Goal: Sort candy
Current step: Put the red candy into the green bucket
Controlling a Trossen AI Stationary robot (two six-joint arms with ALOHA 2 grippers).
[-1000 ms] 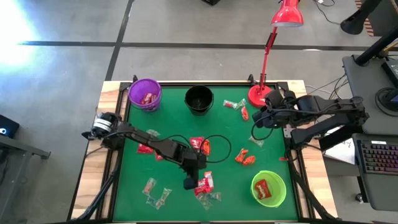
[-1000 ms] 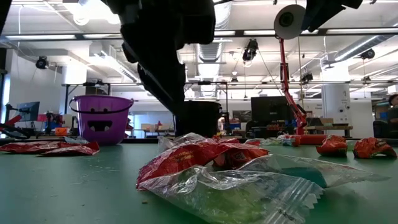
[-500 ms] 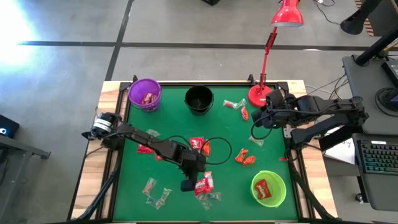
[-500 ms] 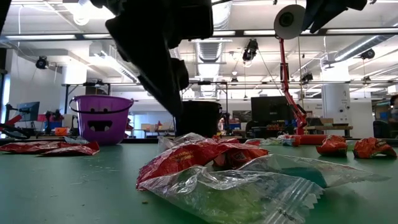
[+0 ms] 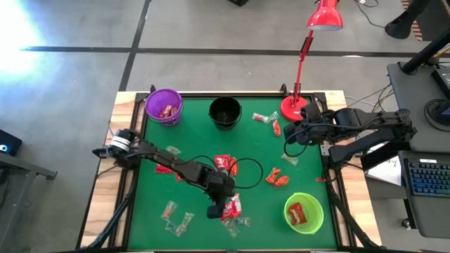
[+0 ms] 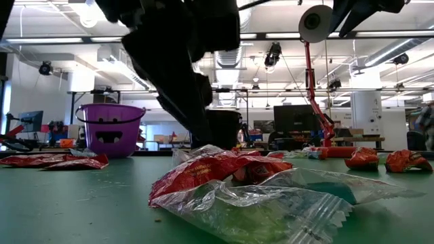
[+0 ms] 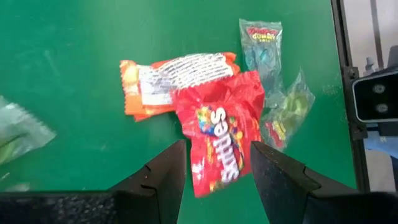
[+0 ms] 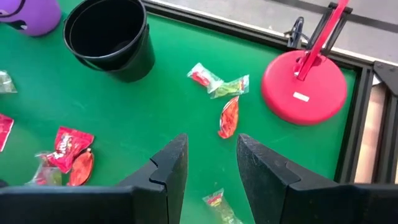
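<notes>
Candy lies scattered on the green mat (image 5: 197,137). My left gripper (image 5: 215,209) hangs open over the front pile. In the left wrist view, the left gripper (image 7: 217,152) straddles a red Skittles packet (image 7: 219,134) without holding it. An orange packet (image 7: 168,78) and clear gummy packets (image 7: 262,46) lie beside it. The same pile (image 6: 230,179) fills the low view's foreground, with the left arm dark above it. My right gripper (image 5: 290,136) waits open at the right edge. The right wrist view, with that gripper (image 8: 211,144) at its bottom, shows a red sweet (image 8: 227,117) and twisted clear ones (image 8: 217,84).
A purple bowl (image 5: 164,105) and a black bucket (image 5: 225,112) stand along the back, and a green bowl (image 5: 304,212) with a red packet sits front right. The red lamp's base (image 5: 292,107) stands at the back right. More packets lie at the front left (image 5: 176,216) and centre right (image 5: 276,178).
The left arm has shifted slightly over the front pile, and its gripper is still open. The right arm has moved slightly.
</notes>
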